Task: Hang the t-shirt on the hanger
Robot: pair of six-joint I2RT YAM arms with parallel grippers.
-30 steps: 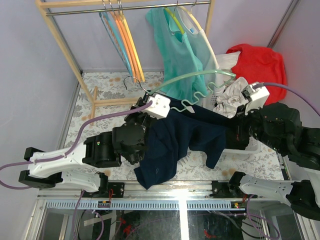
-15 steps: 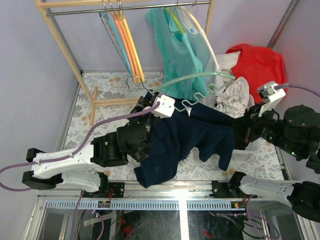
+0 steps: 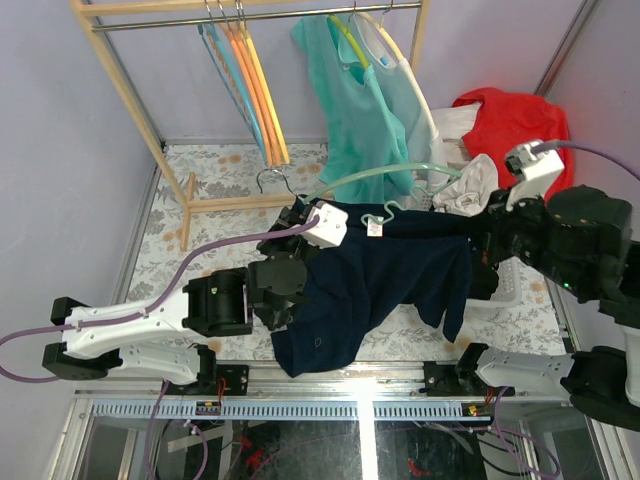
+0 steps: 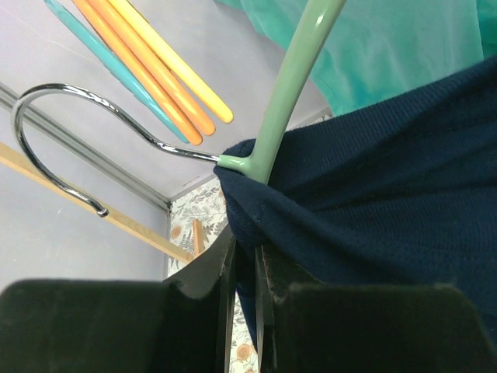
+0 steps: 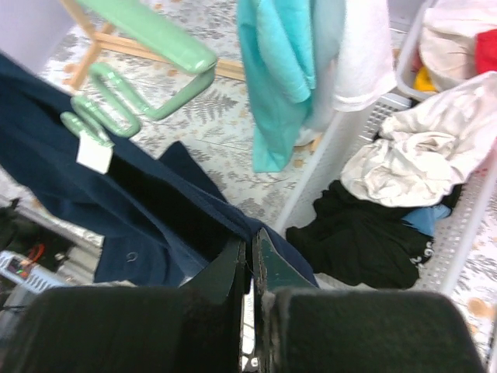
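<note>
Cloth of the t-shirt (image 3: 365,285) is stretched across the middle of the top view. It is lifted off the floral bench (image 3: 215,175), and its hem droops toward the lower centre.

Its left end is clamped in the left claw (image 4: 245,260). The jaws are closed on a fold of navy fabric just below the point where the silver hook (image 4: 46,116) meets the hanger (image 4: 291,78). This grip appears meant to pin the neck opening against the hanger so that it cannot slide off.

The far edge is pinched in the right claw (image 5: 250,249), jaws together on the cloth, at the centre right of the top view. By this the opening is held taut and wide.

At the upper left of the right wrist view the white label (image 5: 95,151) is seen just beside the hanger's wavy bar. As far as can be told, that bar lies on the cloth rather than inside it. One pale green arm is uncovered, arcing across the upper middle of the top view in front of the teal shirt (image 3: 355,110).

The task is therefore judged partway done: that side must be drawn over the free arm. A laundry basket (image 5: 458,233) is seen at the right of the right wrist view, close by the claw, and a snag there is a risk.
</note>
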